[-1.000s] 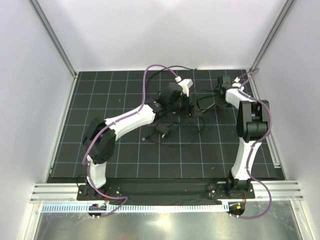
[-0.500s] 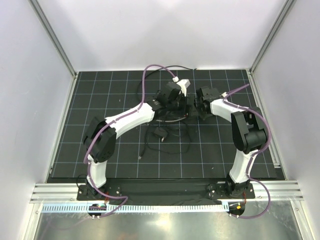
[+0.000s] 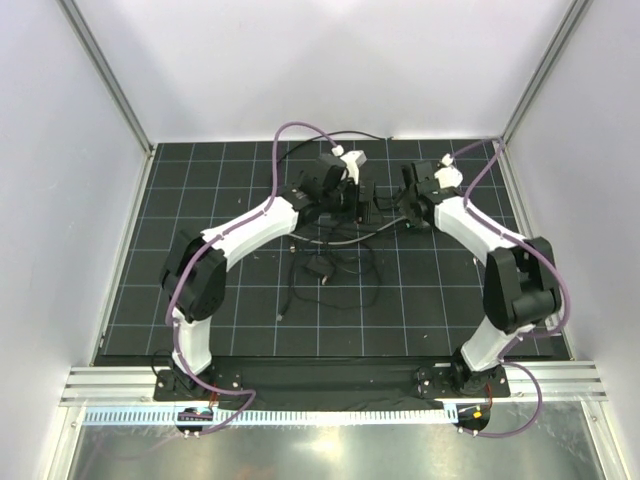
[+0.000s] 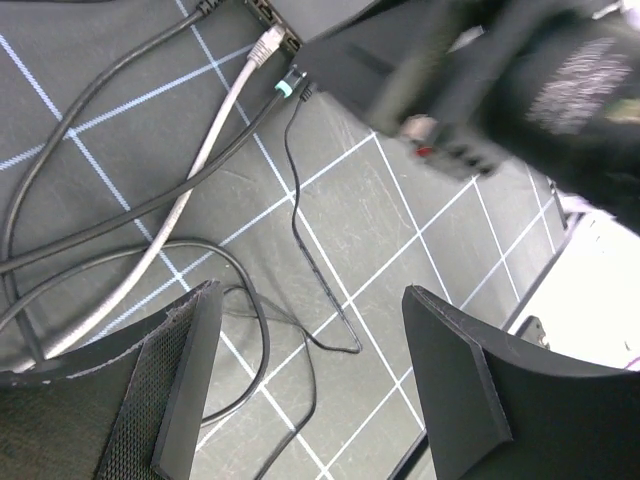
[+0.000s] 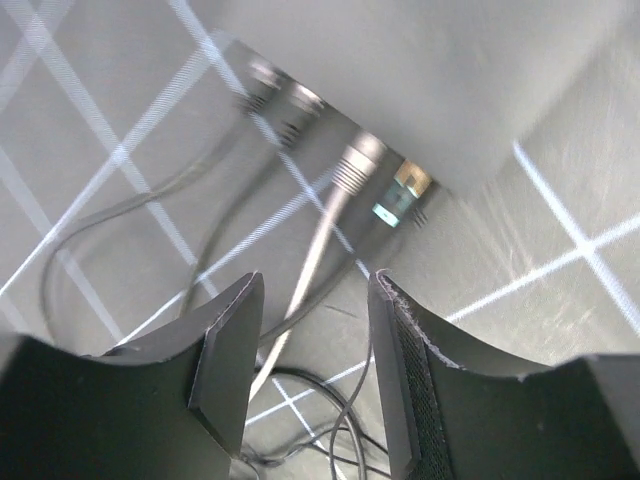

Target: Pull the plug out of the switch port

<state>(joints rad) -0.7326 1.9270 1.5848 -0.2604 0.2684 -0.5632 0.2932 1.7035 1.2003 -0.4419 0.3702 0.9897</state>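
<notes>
The flat black switch box (image 5: 400,70) shows at the top of the right wrist view with a row of plugs in its edge: two dark plugs (image 5: 285,95), a grey plug (image 5: 355,160) and a teal-tipped plug (image 5: 398,203). My right gripper (image 5: 312,290) is open, short of the grey and teal plugs and holding nothing. In the left wrist view the box corner (image 4: 320,15), grey plug (image 4: 268,42) and teal plug (image 4: 288,85) lie far ahead of my open, empty left gripper (image 4: 312,300). In the top view the left gripper (image 3: 350,195) and right gripper (image 3: 407,203) flank the box (image 3: 368,203).
Loose black and grey cables (image 3: 340,245) trail over the gridded black mat toward the near side. A small black block with thin wires (image 3: 320,270) lies among them. White walls enclose the mat on three sides.
My right gripper has stayed on the switch box's right side. My left gripper has shifted slightly back and left. The cables have been dragged a little.
</notes>
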